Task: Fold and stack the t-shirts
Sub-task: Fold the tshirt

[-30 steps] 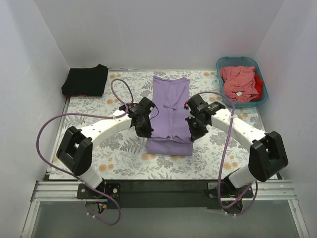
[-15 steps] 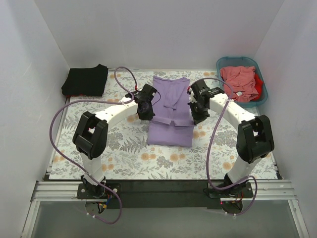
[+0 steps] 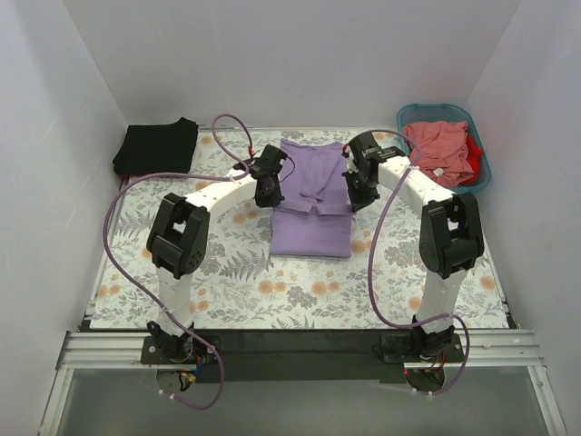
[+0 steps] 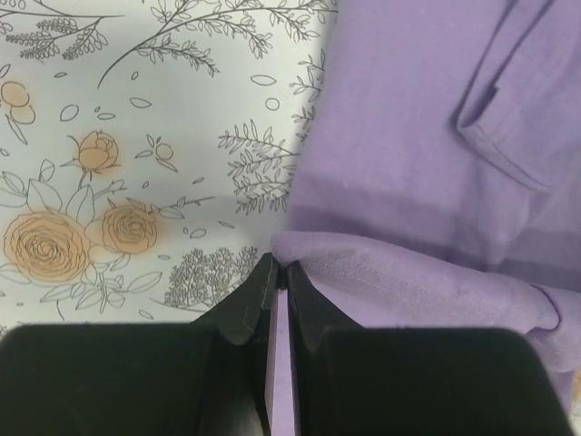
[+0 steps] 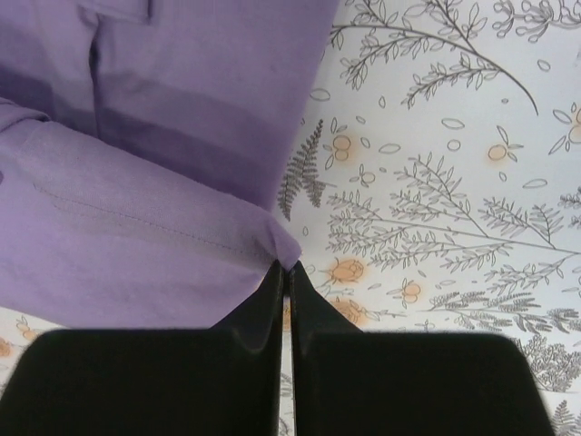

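A lavender-purple t-shirt [image 3: 311, 195] lies lengthwise in the middle of the floral table, its near hem folded up over its middle. My left gripper [image 3: 270, 193] is shut on the left corner of that lifted hem [image 4: 381, 277]. At the shirt's right side my right gripper [image 3: 355, 195] is shut on the hem's right corner [image 5: 227, 236]. The purple cloth is pinched at both pairs of fingertips in the wrist views. A folded black t-shirt [image 3: 157, 146] rests at the back left. Salmon-pink [image 3: 438, 150] and red [image 3: 473, 148] t-shirts lie bunched in the basket.
The teal plastic basket [image 3: 479, 182] stands at the back right corner. White walls enclose the table on three sides. Purple cables loop from both arms above the floral cloth [image 3: 227, 272].
Both grippers have carried the shirt's near hem away from the arm bases toward the collar, folding the lower part over the middle; the arms are stretched out farther.
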`<action>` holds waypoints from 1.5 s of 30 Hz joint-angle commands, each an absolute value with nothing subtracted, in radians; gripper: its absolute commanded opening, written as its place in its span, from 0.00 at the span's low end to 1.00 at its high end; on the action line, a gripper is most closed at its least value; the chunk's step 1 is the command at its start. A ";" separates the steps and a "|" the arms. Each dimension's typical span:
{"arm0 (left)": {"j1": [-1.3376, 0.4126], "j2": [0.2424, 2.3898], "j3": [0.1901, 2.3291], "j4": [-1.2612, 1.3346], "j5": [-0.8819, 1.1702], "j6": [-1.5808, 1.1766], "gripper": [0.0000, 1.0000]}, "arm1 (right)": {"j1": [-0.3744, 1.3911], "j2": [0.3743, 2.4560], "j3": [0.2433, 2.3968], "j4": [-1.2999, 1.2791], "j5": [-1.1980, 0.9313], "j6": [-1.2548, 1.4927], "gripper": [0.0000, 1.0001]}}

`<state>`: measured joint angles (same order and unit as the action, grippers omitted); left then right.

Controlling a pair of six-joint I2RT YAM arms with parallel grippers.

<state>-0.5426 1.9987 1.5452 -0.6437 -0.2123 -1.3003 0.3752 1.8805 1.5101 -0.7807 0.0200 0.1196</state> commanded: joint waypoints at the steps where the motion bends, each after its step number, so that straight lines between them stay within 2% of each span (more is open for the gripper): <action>1: -0.522 2.006 1.582 -0.609 -0.285 -1.281 0.00 | 0.359 1.920 1.571 -0.770 0.035 0.109 0.01; 11: -0.515 2.072 1.595 -0.561 -0.294 -1.261 0.00 | 0.350 1.991 1.591 -0.724 0.040 0.120 0.01; 34: -0.515 1.994 1.585 -0.511 -0.360 -1.256 0.00 | 0.336 1.954 1.640 -0.723 0.029 0.140 0.01; 44: -0.514 2.085 1.597 -0.494 -0.364 -1.267 0.00 | 0.333 2.016 1.620 -0.649 0.032 0.143 0.01; 45: -0.512 2.101 1.597 -0.492 -0.364 -1.269 0.03 | 0.333 2.020 1.611 -0.637 0.029 0.147 0.01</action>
<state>-0.5308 2.0914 1.5707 -0.5053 -0.3077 -1.2716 0.3462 2.0060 1.6096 -0.6930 0.0120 0.1360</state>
